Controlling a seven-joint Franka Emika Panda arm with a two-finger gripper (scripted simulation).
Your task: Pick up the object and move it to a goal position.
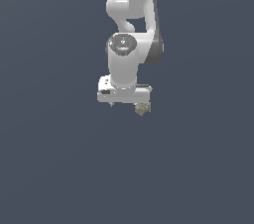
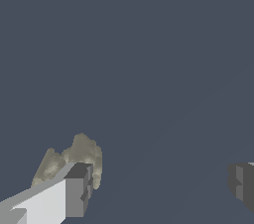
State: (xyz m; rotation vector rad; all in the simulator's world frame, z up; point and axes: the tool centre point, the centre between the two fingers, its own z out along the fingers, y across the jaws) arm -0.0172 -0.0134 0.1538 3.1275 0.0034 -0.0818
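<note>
Beside one end effector [image 2: 158, 188] finger, the object [image 2: 79, 161] shows no clear long axis.

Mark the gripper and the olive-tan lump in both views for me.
gripper [image 1: 126, 104], exterior view, midway between the fingertips.
gripper [image 2: 161, 188], wrist view, gap between the two wide-apart fingers.
lump [image 1: 142, 109], exterior view, its middle.
lump [image 2: 84, 153], wrist view, mottled upper face beside one finger.

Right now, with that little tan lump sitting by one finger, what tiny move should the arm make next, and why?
Probably a small sideways shift to centre the fingers over the lump. In the wrist view they stand wide apart, and the lump sits beside and behind one finger, not in the gap. The exterior view also shows it at one end of the hand. Closing now would likely miss.
</note>
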